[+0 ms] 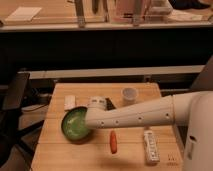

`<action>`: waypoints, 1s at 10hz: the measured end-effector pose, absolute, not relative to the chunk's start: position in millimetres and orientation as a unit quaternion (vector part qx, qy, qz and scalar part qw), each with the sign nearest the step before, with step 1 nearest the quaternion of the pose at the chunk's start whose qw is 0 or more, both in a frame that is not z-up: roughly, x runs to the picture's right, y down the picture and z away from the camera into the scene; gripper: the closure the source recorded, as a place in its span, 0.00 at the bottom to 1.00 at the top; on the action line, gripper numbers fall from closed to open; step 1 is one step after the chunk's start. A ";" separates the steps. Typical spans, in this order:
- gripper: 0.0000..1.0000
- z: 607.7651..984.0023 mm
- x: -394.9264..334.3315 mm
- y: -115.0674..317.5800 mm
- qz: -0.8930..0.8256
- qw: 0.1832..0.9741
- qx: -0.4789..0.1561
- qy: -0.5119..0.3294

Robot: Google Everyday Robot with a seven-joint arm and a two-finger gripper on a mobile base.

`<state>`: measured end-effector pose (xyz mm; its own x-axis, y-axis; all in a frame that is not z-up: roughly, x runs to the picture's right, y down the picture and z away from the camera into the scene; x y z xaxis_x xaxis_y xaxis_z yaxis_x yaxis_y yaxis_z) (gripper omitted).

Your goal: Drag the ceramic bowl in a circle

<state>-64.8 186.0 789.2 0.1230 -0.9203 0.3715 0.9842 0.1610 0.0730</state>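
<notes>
The ceramic bowl (74, 124), round, shallow and green with a dark rim, sits on the left part of the wooden table (60, 155). My white arm reaches in from the right across the table. Its gripper (91, 121) is at the bowl's right edge, over the rim. The arm's end covers the right side of the bowl.
A small white cup (129, 95) stands at the back right. A dark object lies just behind my arm. A small white packet (70, 102) lies at the back left. An orange carrot-like stick (113, 141) and a white oblong object (150, 145) lie in front of the arm.
</notes>
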 end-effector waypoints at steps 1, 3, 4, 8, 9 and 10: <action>0.97 789.5 -62.8 185.8 -0.642 0.742 -0.095 -0.168; 0.97 789.8 -57.0 185.4 -0.644 0.741 -0.094 -0.167; 0.97 790.0 -54.8 184.7 -0.644 0.741 -0.093 -0.167; 0.97 790.2 -48.4 183.6 -0.649 0.737 -0.090 -0.167; 0.97 790.4 -46.7 183.1 -0.649 0.737 -0.090 -0.167; 0.97 791.0 -42.3 181.7 -0.650 0.736 -0.088 -0.167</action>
